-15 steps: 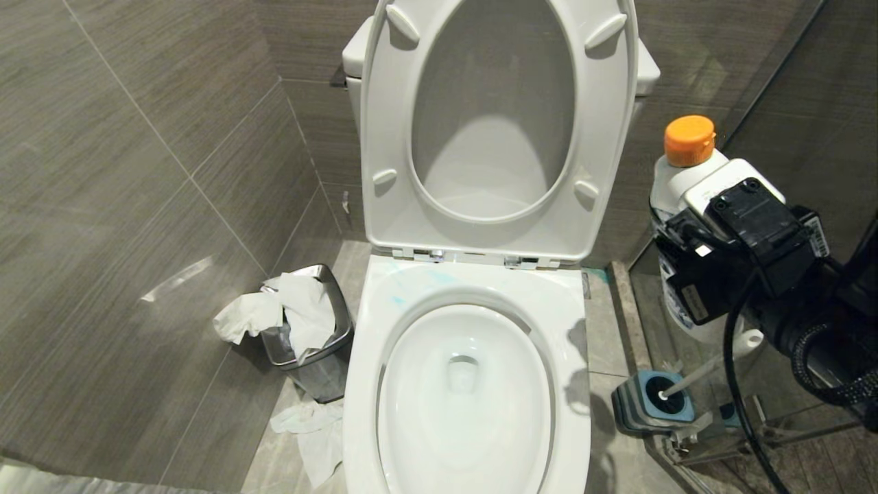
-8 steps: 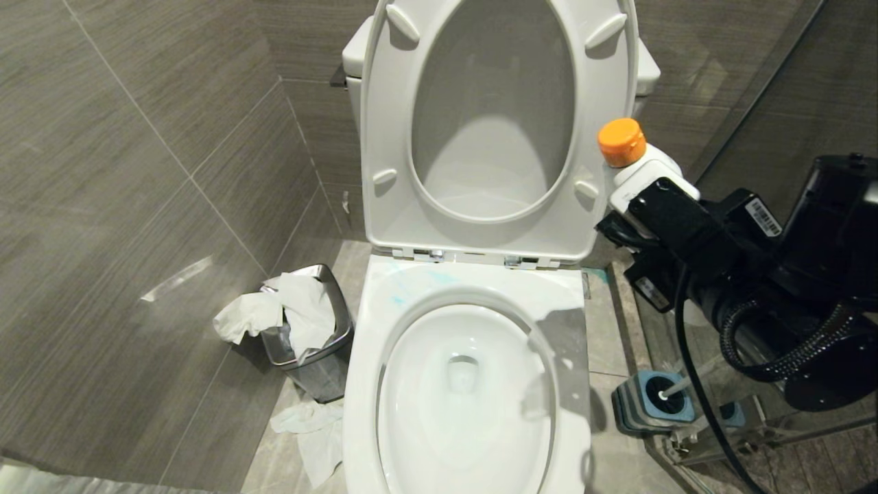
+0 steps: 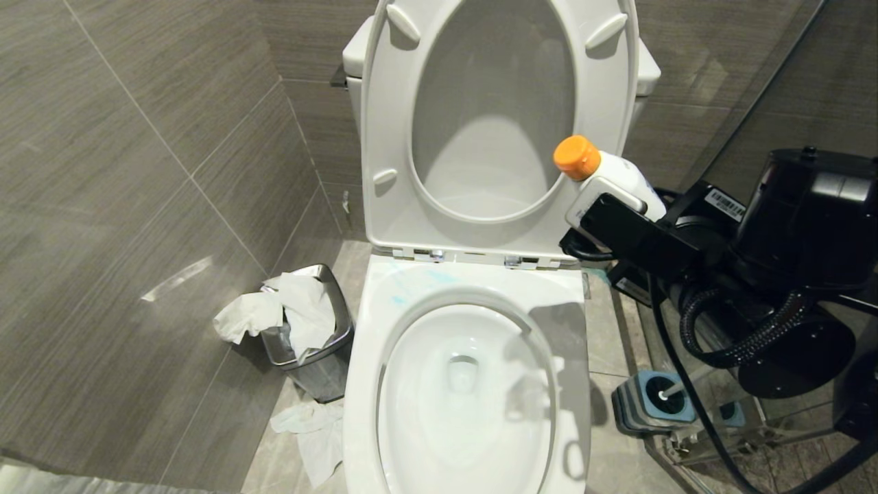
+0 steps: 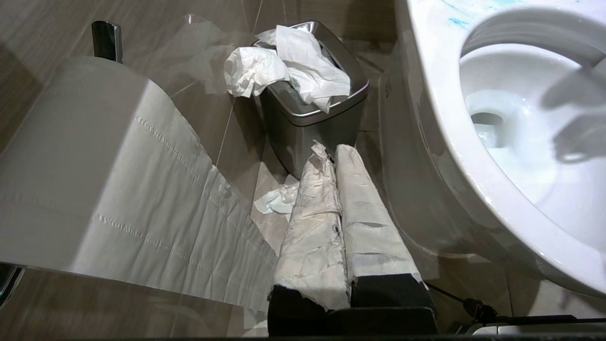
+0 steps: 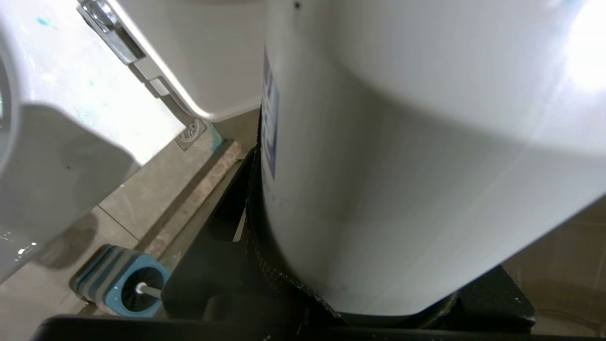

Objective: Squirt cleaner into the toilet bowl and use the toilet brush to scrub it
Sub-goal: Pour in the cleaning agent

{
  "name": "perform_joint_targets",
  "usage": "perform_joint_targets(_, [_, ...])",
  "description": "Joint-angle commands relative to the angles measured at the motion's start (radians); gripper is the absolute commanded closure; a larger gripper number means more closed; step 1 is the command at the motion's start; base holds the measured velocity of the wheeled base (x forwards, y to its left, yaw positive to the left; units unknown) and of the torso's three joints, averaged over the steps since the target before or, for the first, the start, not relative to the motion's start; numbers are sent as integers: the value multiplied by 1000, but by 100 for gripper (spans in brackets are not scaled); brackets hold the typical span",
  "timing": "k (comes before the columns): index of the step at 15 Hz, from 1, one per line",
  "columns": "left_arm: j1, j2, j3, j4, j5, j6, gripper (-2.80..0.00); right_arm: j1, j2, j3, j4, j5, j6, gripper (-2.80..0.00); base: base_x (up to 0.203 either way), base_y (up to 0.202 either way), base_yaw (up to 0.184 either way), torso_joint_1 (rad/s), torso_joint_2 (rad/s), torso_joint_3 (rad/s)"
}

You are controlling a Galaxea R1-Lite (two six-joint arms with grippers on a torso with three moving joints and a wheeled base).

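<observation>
Right hand (image 3: 603, 206) gripping tilted cleaner bottle (image 3: 621, 175), above toilet bowl (image 3: 473, 288)

No text can be read. A white sticker with a barcode (image 3: 724, 201) sits on the black housing of the right arm, its characters too small to make out. A blue printed label (image 5: 270, 128) runs along the white plastic bottle (image 5: 402, 166), seen edge-on and illegible.

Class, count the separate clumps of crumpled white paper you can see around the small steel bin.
2. One clump is stuffed in the steel bin, spilling over its rim; another lies on the floor in front of it, beside the toilet bowl. More may be hidden inside the bin.
</observation>
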Motion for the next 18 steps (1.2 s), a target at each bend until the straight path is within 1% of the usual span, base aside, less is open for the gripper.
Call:
perform_joint_targets(1, [0,1,2,0,0,0,0,2,12,-12,-5,-7,-39,0,0,0,0,0,0,0])
perform_joint_targets(5, [0,1,2,0,0,0,0,6,12,-21,-6,-7,-179,0,0,0,0,0,0,0])
perform_joint_targets(7, [0,1,2,0,0,0,0,12,13,-20,-6,-7,-229,0,0,0,0,0,0,0])
perform_joint_targets(12, [0,1,2,0,2,-3,0,39,7,-21,-5,-6,-388,0,0,0,0,0,0,0])
perform_joint_targets(18, [0,1,2,0,4,-5,0,43,16,-12,-5,-7,-516,0,0,0,0,0,0,0])
